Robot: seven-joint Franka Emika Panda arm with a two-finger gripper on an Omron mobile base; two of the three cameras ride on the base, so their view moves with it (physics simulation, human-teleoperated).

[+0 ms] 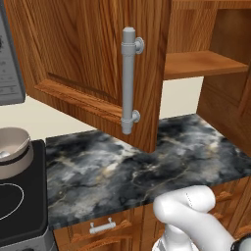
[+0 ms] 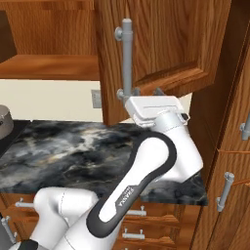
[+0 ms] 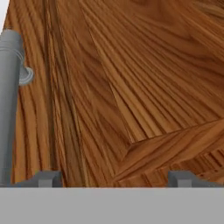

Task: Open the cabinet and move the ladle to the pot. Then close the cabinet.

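Wooden cabinet point(image 1: 93, 59) door swung open, one bar handle point(image 1: 129, 81); claw point(image 3: 114, 177) spread empty beside it.

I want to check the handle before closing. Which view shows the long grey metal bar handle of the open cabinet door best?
The left base view: the long grey metal bar handle shows whole. The right base view and the hand view show a different handle, the one on the right-hand door.

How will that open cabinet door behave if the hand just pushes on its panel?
The cabinet door probably swings rigidly on its hinges rather than flexing: it looks like solid raised-panel wood. The hand is open, facing flat panel beside the bar handle, so the fingertips might slide on smooth wood.
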